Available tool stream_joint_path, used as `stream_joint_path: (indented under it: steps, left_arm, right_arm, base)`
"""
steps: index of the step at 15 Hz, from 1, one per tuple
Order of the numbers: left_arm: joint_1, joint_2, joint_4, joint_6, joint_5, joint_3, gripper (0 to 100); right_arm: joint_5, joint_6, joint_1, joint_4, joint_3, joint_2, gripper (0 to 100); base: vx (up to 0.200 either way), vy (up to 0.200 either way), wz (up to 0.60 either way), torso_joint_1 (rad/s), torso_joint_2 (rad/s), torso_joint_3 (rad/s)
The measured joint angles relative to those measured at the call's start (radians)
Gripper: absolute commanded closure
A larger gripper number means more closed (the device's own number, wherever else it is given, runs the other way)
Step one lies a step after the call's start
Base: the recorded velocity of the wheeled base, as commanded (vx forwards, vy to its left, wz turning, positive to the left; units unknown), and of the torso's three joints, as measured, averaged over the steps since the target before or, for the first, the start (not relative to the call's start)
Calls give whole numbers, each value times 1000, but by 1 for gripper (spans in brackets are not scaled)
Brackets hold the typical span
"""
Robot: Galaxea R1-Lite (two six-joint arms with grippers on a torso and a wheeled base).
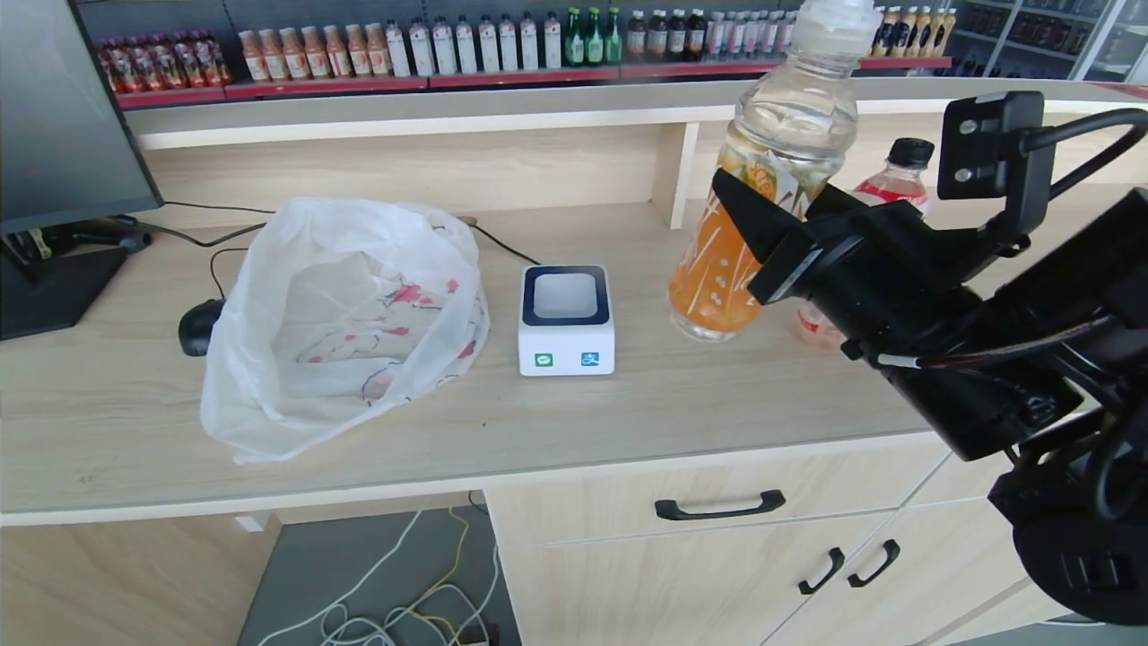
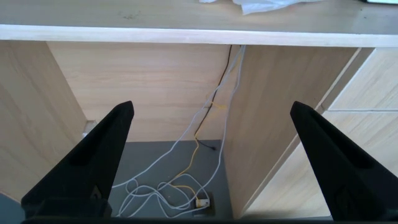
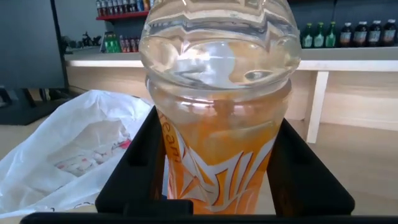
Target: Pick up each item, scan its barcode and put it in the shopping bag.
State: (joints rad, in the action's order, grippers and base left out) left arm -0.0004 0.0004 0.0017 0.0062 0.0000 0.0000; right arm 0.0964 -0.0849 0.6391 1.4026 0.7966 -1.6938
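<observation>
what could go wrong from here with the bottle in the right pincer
The bottle tilts in the right pincer, so it may slip. The scanner sits between it and the bag; a low carry could knock it. The bag slumps, so the bottle might catch its rim.

Left gripper (image 2: 211,107) spread wide above countertop (image 2: 124,32) height.
Tangled cables (image 2: 168,191) on floor at 12 o'clock ahead; cabinet fronts (image 2: 367,81) at 2 o'clock.

Black mouse (image 1: 199,326), dark monitor (image 1: 63,108), drinks shelf (image 1: 448,49), floor cables (image 2: 163,190), perhaps a plug (image 2: 202,202)
</observation>
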Motion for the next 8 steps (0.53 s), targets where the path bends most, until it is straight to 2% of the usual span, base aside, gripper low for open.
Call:
stream_joint_path:
  steps: [4, 8]
  left_arm:
    - [0, 0, 0, 0, 0, 0, 0]
    - [0, 0, 0, 0, 0, 0, 0]
  right_arm:
    - [-1, 2, -11, 5, 3, 4, 100]
    - [-1, 2, -12, 5, 3, 13, 100]
  base:
    - [0, 200, 0, 0, 8, 2]
    - [0, 0, 0, 0, 0, 0]
